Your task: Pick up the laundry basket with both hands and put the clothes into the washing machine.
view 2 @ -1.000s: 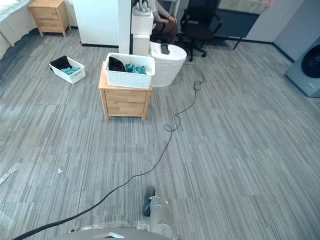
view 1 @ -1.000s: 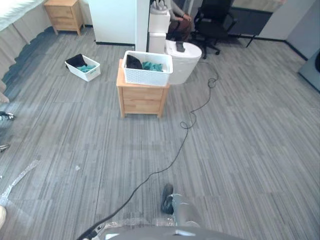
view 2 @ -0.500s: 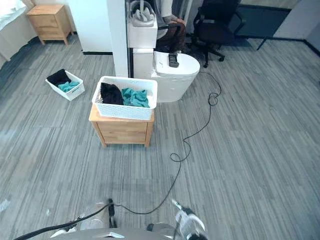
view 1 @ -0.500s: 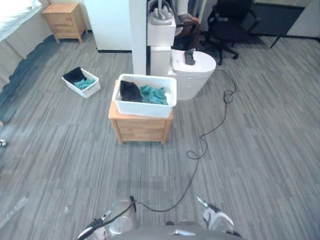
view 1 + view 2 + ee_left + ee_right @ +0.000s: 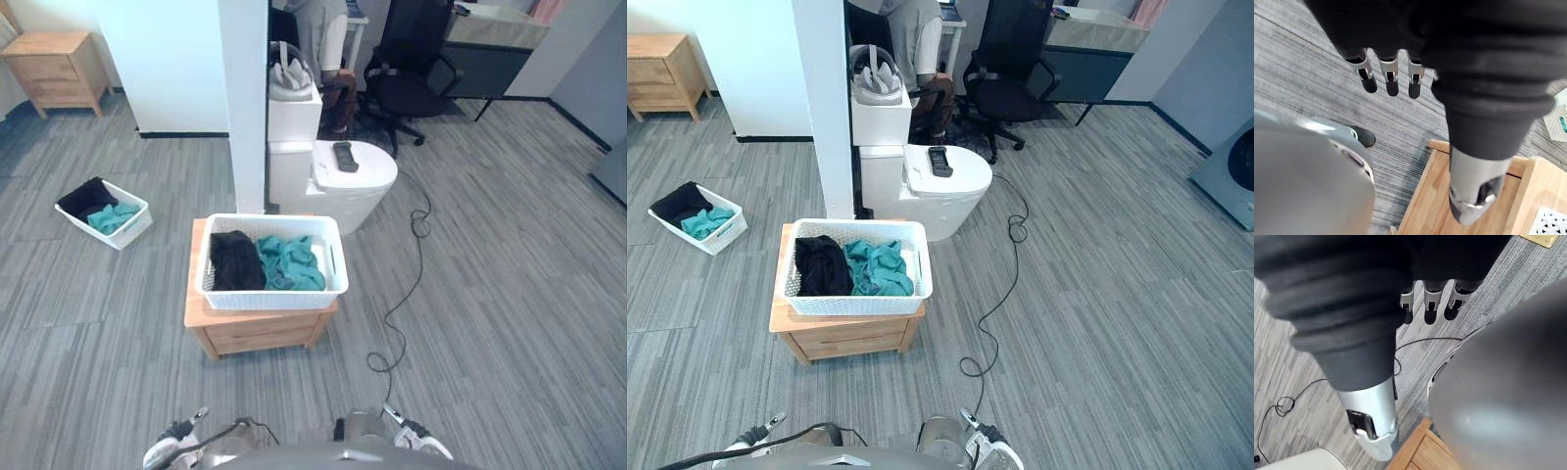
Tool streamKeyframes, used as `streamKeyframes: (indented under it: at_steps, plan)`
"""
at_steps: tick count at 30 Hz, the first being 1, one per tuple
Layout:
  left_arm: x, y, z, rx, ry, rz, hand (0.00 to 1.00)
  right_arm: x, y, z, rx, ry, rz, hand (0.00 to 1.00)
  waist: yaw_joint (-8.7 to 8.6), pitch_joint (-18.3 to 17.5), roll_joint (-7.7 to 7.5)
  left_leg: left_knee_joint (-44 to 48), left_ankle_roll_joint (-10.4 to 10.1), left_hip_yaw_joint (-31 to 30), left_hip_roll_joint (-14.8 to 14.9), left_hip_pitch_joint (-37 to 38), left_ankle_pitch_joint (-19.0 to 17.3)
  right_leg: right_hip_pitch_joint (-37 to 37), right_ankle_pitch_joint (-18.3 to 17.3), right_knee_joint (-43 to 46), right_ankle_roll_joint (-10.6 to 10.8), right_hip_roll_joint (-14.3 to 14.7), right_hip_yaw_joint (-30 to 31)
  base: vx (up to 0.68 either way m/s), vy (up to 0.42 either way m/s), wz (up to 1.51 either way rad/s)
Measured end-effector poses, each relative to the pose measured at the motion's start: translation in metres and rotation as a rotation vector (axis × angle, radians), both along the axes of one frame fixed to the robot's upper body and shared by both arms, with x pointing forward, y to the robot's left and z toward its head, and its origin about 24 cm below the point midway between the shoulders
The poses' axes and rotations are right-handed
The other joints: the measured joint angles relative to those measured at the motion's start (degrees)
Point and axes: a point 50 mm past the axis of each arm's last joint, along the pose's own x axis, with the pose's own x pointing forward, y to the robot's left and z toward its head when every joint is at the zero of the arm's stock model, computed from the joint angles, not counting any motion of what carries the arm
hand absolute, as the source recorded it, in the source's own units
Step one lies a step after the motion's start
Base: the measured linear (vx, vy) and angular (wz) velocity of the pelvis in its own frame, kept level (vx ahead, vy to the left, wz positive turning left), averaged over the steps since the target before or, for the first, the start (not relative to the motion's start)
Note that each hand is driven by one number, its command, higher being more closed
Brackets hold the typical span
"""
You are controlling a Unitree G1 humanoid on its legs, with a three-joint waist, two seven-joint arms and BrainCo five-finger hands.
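A white laundry basket [image 5: 270, 297] rests on a low wooden nightstand [image 5: 257, 331] just ahead of me. Inside it lie a black garment [image 5: 235, 260] and teal clothes [image 5: 290, 262]. The grey washing machine [image 5: 1227, 168] with its dark round door stands at the far right. My left hand [image 5: 1391, 81] hangs low beside the nightstand's corner, fingers relaxed and holding nothing. My right hand [image 5: 1431, 302] hangs over the floor, also open and holding nothing. Both hands are well short of the basket.
A smaller white basket [image 5: 125, 227] with black and teal clothes sits on the floor to the left. Behind the nightstand rise a white pillar [image 5: 245, 98] and a rounded white unit [image 5: 355, 186]. A person sits beyond it by a black office chair [image 5: 411, 69].
The camera has moved forward and turned, so the nightstand and basket now appear nearer and centred. The basket and clothes have not moved. Both hands still hang low.
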Motion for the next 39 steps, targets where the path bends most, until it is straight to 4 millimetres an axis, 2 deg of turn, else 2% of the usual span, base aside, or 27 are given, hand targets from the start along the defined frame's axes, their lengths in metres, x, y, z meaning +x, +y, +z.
streamKeyframes:
  at_steps: [2,3,4,5,6,7,8,9,11,13,14,15,17,18,20,22,24,26,30,33,35,37,39]
  plan:
    - [-0.001,0.000,0.000,-0.006,-0.005,0.053,0.00,-0.003,-0.002,0.000,-0.003,0.014,0.003,0.00,0.07,-0.12,-0.06,1.35,-2.25,-0.12,1.87,0.47,-2.46,0.10,6.44,-12.50,0.34,0.23,1.55,0.22,-0.235,0.00]
    - [-0.002,-0.001,0.000,-0.010,-0.007,0.066,0.00,-0.004,-0.003,-0.001,-0.004,0.019,0.005,0.00,0.06,-0.14,-0.06,1.86,-2.92,-0.35,2.14,0.54,-3.04,0.15,7.90,-13.52,0.46,0.15,1.97,0.27,-0.306,0.18]
    - [0.001,0.000,0.001,-0.007,-0.019,0.083,0.00,-0.007,-0.003,-0.001,-0.004,0.029,0.014,0.00,0.28,-0.47,-0.59,1.80,-4.35,-0.71,2.13,1.14,-3.67,0.78,11.20,-15.36,0.30,-0.20,2.10,0.33,-0.397,0.27]
    - [-0.002,0.003,0.001,0.003,-0.011,0.095,0.00,-0.009,-0.002,-0.002,0.003,0.034,0.013,0.00,0.24,-1.20,-1.39,1.77,-6.62,-1.47,2.16,1.63,-3.92,2.38,12.49,-16.90,0.69,-0.67,1.14,0.35,-0.426,0.23]
    - [-0.004,-0.004,-0.001,-0.013,-0.001,0.101,0.00,-0.006,-0.009,0.000,-0.018,0.031,0.022,0.00,0.30,-1.37,0.86,1.44,-7.29,-1.70,4.00,1.82,-3.55,2.45,12.41,-16.09,0.39,0.88,-0.09,0.32,-0.411,0.39]
    - [-0.003,-0.016,-0.003,-0.046,-0.002,0.106,0.00,-0.007,-0.020,0.002,-0.057,0.041,0.042,0.00,-0.35,-2.42,2.44,-1.06,-7.94,-1.54,5.16,1.40,-1.43,2.21,10.85,-16.40,-0.52,2.15,-1.56,0.35,-0.383,0.46]
    - [0.001,-0.027,-0.004,-0.079,-0.010,0.115,0.00,-0.004,-0.031,0.005,-0.090,0.042,0.051,0.00,-0.70,-3.10,4.82,-4.69,-8.71,-1.90,6.41,2.19,0.96,2.22,10.01,-16.35,-1.31,3.30,-3.36,0.36,-0.390,0.58]
    - [0.005,-0.030,-0.003,-0.090,-0.023,0.116,0.00,0.005,-0.035,0.009,-0.107,0.018,0.063,0.00,-0.94,-3.30,5.71,-7.62,-8.89,-2.08,6.95,2.83,3.59,2.20,9.46,-16.47,-2.13,4.09,-4.29,0.26,-0.262,0.36]
    - [0.011,-0.024,0.000,-0.075,-0.053,0.134,0.00,0.019,-0.038,0.016,-0.140,-0.033,0.090,0.00,-1.13,-3.22,5.62,-9.19,-8.62,-2.21,7.11,3.11,5.44,2.32,9.27,-17.03,-2.54,4.66,-4.72,0.11,-0.159,0.12]
    - [0.028,-0.003,0.013,-0.015,-0.156,0.178,0.00,0.055,-0.049,0.046,-0.244,-0.212,0.097,0.00,-1.32,-3.15,5.52,-9.59,-8.70,-2.02,7.87,2.72,6.11,2.40,9.32,-17.91,-2.76,5.77,-5.02,0.07,-0.131,0.05]
    - [0.032,0.004,0.018,0.005,-0.189,0.189,0.00,0.062,-0.053,0.055,-0.283,-0.256,0.092,0.00,-1.39,-3.13,5.40,-9.57,-8.72,-1.89,7.86,2.45,6.09,2.19,9.42,-18.07,-2.89,5.80,-4.97,-0.01,-0.036,-0.01]
    - [0.041,0.022,0.029,0.063,-0.255,0.203,0.00,0.078,-0.063,0.078,-0.353,-0.360,0.067,0.00,-1.42,-3.08,5.35,-9.56,-8.57,-1.68,7.73,1.82,5.65,1.75,9.66,-18.55,-3.02,5.92,-4.94,-0.04,-0.003,0.01]
    - [0.048,0.052,0.049,0.168,-0.336,0.205,0.00,0.094,-0.075,0.110,-0.463,-0.487,0.036,0.00,-1.48,-3.28,5.35,-9.42,-9.02,-1.60,7.89,-0.03,3.42,-0.02,10.26,-19.79,-2.87,6.42,-4.74,-0.08,0.036,-0.08]
    - [0.050,0.072,0.060,0.235,-0.367,0.203,0.00,0.105,-0.079,0.126,-0.512,-0.550,0.021,0.00,-1.27,-2.90,4.51,-9.05,-9.39,-1.40,7.37,-1.14,2.97,-0.93,10.97,-20.94,-2.56,6.26,-3.95,-0.07,0.088,-0.17]
    - [0.051,0.100,0.079,0.332,-0.407,0.215,0.00,0.113,-0.083,0.147,-0.568,-0.623,0.011,0.00,-1.22,-2.36,3.64,-8.07,-9.24,-1.18,6.27,-2.64,2.85,-1.06,14.02,-24.03,-2.32,5.71,-3.26,-0.02,0.108,-0.13]
    - [0.055,0.117,0.094,0.397,-0.443,0.214,0.00,0.119,-0.089,0.164,-0.624,-0.675,0.018,0.00,-1.11,-2.42,3.39,-7.33,-8.89,-1.24,5.11,-3.86,2.77,-0.93,15.86,-26.32,-1.54,4.79,-3.09,0.00,0.102,-0.01]
    - [0.061,0.125,0.103,0.427,-0.467,0.210,0.00,0.129,-0.092,0.177,-0.655,-0.718,0.029,0.00,-1.13,-2.22,3.69,-7.19,-8.83,-1.24,4.48,-4.37,2.74,-0.90,16.94,-27.78,-1.28,4.43,-2.87,0.01,0.084,-0.02]
    - [0.074,0.136,0.121,0.472,-0.528,0.214,0.00,0.146,-0.097,0.198,-0.696,-0.784,0.049,0.00,-0.91,-1.51,4.42,-6.85,-8.68,-1.23,4.12,-5.18,2.67,-0.61,18.34,-29.83,-1.27,4.31,-2.71,-0.01,0.048,-0.04]
    - [0.094,0.150,0.145,0.535,-0.591,0.185,0.00,0.171,-0.092,0.229,-0.753,-0.882,0.152,0.00,-0.90,-0.03,5.05,-6.33,-8.64,-1.35,4.28,-5.50,2.64,-0.52,18.84,-30.31,-1.42,4.55,-2.57,-0.02,-0.004,-0.02]
    - [0.124,0.161,0.174,0.610,-0.637,0.083,0.00,0.196,-0.085,0.254,-0.801,-0.940,0.272,0.00,-0.85,2.89,4.74,-5.71,-8.62,-1.37,4.20,-5.85,2.64,-0.61,19.74,-30.62,-1.65,4.54,-2.19,-0.07,-0.010,-0.03]
    - [0.137,0.166,0.184,0.630,-0.642,0.047,0.00,0.207,-0.083,0.260,-0.806,-0.941,0.309,0.00,-0.78,3.93,4.56,-5.20,-8.60,-1.38,4.20,-6.39,2.64,-1.00,20.07,-30.63,-1.69,4.52,-2.05,-0.09,-0.010,-0.02]
    - [0.162,0.170,0.204,0.673,-0.647,-0.027,0.00,0.228,-0.078,0.270,-0.803,-0.942,0.361,0.00,-0.63,5.75,4.46,-4.08,-8.32,-1.60,4.19,-8.27,2.86,-2.27,20.94,-30.76,-2.00,4.50,-1.95,-0.08,-0.012,0.00]
    - [0.180,0.172,0.221,0.700,-0.662,-0.071,0.00,0.241,-0.075,0.281,-0.809,-0.956,0.393,0.00,-0.45,7.56,4.45,-3.78,-8.17,-1.62,4.17,-9.39,3.25,-3.36,21.53,-30.73,-2.21,4.50,-1.79,-0.10,-0.016,-0.02]
